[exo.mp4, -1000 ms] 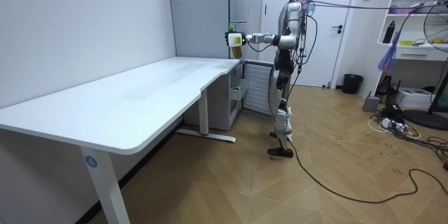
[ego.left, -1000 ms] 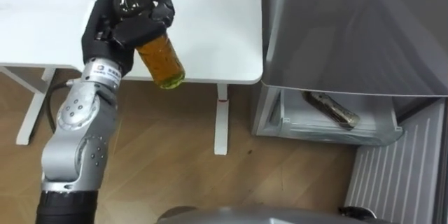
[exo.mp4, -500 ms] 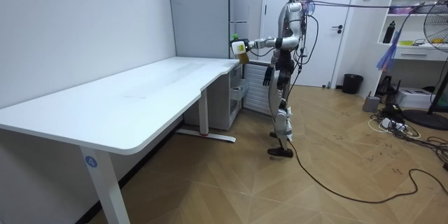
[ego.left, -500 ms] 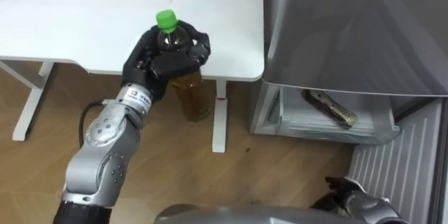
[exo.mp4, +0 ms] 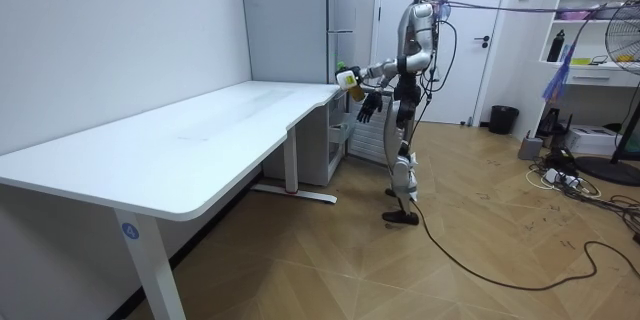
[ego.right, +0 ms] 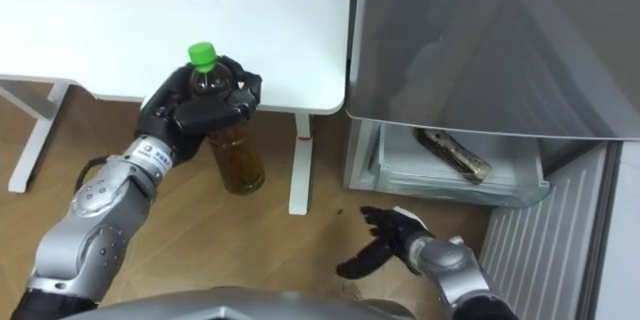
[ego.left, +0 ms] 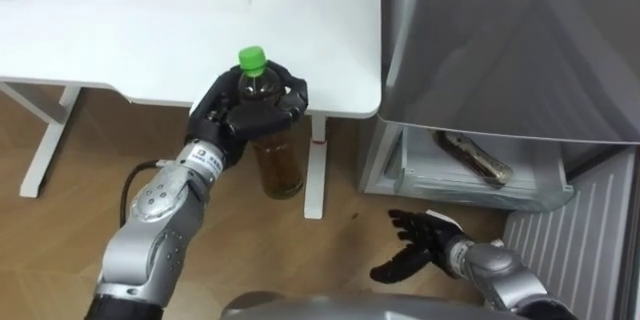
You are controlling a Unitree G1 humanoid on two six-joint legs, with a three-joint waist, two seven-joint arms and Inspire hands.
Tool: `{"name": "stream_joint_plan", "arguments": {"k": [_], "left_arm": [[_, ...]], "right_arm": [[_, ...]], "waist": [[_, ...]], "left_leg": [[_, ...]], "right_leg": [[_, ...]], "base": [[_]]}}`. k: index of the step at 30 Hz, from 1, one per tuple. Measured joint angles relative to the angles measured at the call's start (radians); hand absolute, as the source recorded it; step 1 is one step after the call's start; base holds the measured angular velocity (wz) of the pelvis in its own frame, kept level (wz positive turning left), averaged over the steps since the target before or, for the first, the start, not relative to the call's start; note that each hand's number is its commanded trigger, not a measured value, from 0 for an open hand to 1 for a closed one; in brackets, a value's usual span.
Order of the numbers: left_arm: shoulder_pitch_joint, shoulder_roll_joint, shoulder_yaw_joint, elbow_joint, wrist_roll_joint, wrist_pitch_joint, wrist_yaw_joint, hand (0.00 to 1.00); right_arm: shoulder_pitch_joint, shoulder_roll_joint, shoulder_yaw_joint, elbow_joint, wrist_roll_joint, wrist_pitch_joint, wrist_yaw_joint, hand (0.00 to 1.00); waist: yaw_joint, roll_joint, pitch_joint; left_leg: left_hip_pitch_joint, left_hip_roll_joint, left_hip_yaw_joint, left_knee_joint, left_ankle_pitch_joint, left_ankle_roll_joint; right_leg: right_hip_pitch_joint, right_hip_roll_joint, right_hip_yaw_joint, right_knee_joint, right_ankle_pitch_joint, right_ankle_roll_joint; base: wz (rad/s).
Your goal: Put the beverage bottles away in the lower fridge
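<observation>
Desk [ego.left: 120, 30]: white, set beside grey fridge [ego.left: 500, 50].
Left hand [ego.left: 240, 120]: wrapped round upright tea bottle [ego.left: 280, 165].
Right hand [ego.left: 428, 247]: fingers spread, held low before open lower drawer [ego.left: 470, 192].

We are viewing a white desk [ego.left: 120, 20] standing on a wooden floor [ego.left: 50, 230]; one white desk leg [ego.left: 317, 175] is running down from below its near corner. In the room view we are also seeing a closed white door [exo.mp4: 495, 60], a black bin [exo.mp4: 503, 118] standing near it, and a standing fan [exo.mp4: 625, 55] at the room view's right.
</observation>
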State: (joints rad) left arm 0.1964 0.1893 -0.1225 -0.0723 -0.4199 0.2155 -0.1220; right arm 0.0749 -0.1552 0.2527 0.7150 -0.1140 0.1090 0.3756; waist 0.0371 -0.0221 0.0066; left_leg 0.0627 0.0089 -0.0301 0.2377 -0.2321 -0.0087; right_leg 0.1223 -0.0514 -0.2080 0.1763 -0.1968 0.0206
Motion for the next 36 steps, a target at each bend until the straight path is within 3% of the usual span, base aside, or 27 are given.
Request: {"name": "stream_joint_plan", "arguments": {"k": [4, 9, 15, 20, 25, 36], "left_arm": [[0.011, -0.003, -0.001, 0.002, 0.0, -0.002, 0.0, 1.0], [0.012, -0.006, -0.003, 0.027, -0.002, -0.033, -0.012, 1.0], [0.012, -0.009, -0.019, 0.031, -0.002, -0.037, -0.045, 1.0], [0.011, -0.005, -0.057, 0.084, -0.002, -0.054, -0.042, 1.0], [0.011, -0.019, -0.088, 0.133, -0.002, -0.054, -0.046, 1.0], [0.011, -0.021, -0.13, 0.138, -0.003, -0.054, -0.108, 1.0]], "right_arm": [[0.006, 0.001, 0.0, -0.053, 0.001, 0.001, 0.05, 0.0], [0.007, -0.006, -0.001, -0.126, 0.057, 0.001, 0.15, 0.0], [0.008, -0.004, 0.003, -0.14, 0.19, 0.001, 0.255, 0.0], [0.008, -0.007, 0.033, -0.139, 0.282, 0.001, 0.263, 0.0], [0.008, 0.0, 0.051, -0.141, 0.358, 0.001, 0.294, 0.0], [0.046, 0.002, 0.049, -0.237, 0.514, 0.024, 0.34, 0.0]], "waist": [[-0.002, 0.0, 0.0004], [-0.004, -0.003, 0.0016], [-0.002, -0.02, 0.0039], [-0.003, -0.02, 0.0048], [-0.005, -0.02, 0.0112], [-0.005, -0.019, 0.0091]], "left_leg": [[0.0, 0.001, 0.002, 0.0, 0.0, 0.0], [-0.001, 0.001, 0.002, 0.002, 0.0, 0.0], [-0.01, 0.001, 0.001, 0.019, 0.0, 0.001], [-0.009, 0.001, 0.001, 0.019, 0.0, 0.001], [-0.003, 0.001, 0.004, 0.013, -0.001, 0.001], [-0.008, 0.003, 0.006, 0.006, -0.001, 0.002]], "right_leg": [[-0.004, -0.001, 0.005, 0.011, -0.001, 0.001], [-0.003, 0.0, 0.004, 0.012, -0.001, 0.001], [-0.007, -0.001, -0.001, 0.01, -0.001, 0.001], [-0.007, -0.001, -0.002, 0.012, -0.001, 0.001], [-0.005, 0.0, 0.003, 0.014, 0.0, 0.001], [-0.021, -0.002, -0.002, 0.029, 0.0, 0.001]], "base": [[-0.02], [0.0], [0.01], [0.0], [-0.02], [0.0]]}}
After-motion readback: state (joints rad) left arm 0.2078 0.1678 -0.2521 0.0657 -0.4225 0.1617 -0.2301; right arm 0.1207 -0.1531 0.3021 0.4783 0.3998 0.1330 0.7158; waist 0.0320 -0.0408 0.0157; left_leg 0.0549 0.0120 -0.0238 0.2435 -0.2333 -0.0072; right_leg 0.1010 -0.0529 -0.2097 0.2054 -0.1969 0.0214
